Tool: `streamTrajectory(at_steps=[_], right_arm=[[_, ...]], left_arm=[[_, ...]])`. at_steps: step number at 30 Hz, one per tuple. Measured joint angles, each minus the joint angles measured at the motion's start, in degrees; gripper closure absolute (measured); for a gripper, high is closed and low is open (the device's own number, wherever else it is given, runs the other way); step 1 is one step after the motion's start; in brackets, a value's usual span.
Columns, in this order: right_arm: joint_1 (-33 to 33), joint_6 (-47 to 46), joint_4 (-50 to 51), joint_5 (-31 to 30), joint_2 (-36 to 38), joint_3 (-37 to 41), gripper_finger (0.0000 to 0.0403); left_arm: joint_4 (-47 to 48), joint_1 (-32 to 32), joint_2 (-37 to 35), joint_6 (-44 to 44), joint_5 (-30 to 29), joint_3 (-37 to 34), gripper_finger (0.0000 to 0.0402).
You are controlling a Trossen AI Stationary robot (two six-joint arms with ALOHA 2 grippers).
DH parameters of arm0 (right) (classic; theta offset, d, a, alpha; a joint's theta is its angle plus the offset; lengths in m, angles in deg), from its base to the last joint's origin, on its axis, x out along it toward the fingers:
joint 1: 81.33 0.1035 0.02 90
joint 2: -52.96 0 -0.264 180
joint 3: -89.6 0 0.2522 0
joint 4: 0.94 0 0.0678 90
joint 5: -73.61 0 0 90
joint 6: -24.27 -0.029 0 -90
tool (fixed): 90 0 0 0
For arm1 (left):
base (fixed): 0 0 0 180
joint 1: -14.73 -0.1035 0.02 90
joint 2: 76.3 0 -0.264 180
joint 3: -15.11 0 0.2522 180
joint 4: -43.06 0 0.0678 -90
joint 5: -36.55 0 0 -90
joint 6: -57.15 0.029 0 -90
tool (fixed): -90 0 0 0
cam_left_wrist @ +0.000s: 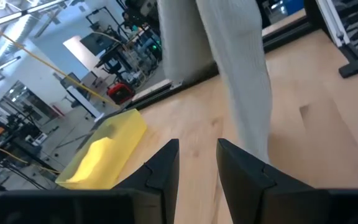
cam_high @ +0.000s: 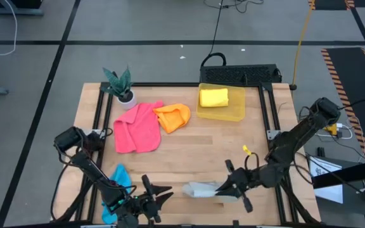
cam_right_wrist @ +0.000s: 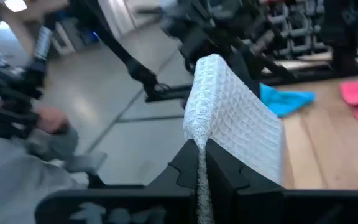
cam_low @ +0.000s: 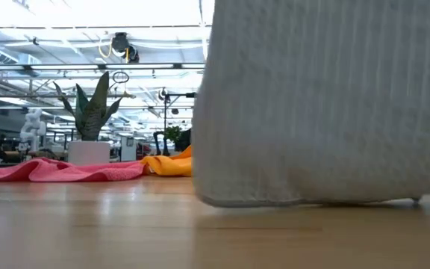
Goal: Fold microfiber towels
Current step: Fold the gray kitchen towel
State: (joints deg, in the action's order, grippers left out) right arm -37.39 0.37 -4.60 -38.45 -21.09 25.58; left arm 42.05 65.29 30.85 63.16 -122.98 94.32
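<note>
Wooden bench (cam_high: 189,149) with a black frame along its rim, grey floor all round. Translucent yellow bin (cam_high: 233,113) at the far edge toward the right corner, yellow towel (cam_high: 213,97) folded inside it. Pink towel (cam_high: 138,127) spread loosely on the left half, orange towel (cam_high: 173,117) bunched against its right side, both just in front of a small potted plant (cam_high: 121,85) near the far left corner. Blue towel (cam_high: 119,179) crumpled at the near left edge beside the left arm. Grey towel (cam_high: 201,189) at the near edge, middle; it fills most of the low view, hanging with its lower hem at the bench top. Right gripper (cam_right_wrist: 202,163) clenched on the grey towel's edge, cloth pinched between its fingers. Left gripper (cam_high: 163,192) well above the near edge just left of that towel, fingers (cam_left_wrist: 166,168) parted a little, gripping nothing. Middle of the bench bare wood, open room between the far items and the arms. Beyond: shelving, cables, ceiling lights.
</note>
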Motion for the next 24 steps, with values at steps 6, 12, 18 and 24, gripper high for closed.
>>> streamTrajectory(at_steps=[6,12,18,24], right_arm=[[2.53,-0.61,-6.52,2.94,0.84,0.00,0.0398],[3.12,1.17,-6.87,2.75,2.02,0.00,0.0398],[-3.89,-4.47,5.39,0.84,1.91,0.05,0.0399],[-14.58,-7.41,13.12,2.92,1.76,4.54,0.0399]], left_arm=[[0.15,0.14,0.02,-0.53,-0.16,0.00,0.0291],[0.13,0.11,0.02,-0.45,-0.15,0.00,0.0291],[0.40,0.11,0.02,-0.52,-0.14,0.00,0.0291],[3.57,0.11,0.02,-3.68,0.09,0.00,0.0291]])
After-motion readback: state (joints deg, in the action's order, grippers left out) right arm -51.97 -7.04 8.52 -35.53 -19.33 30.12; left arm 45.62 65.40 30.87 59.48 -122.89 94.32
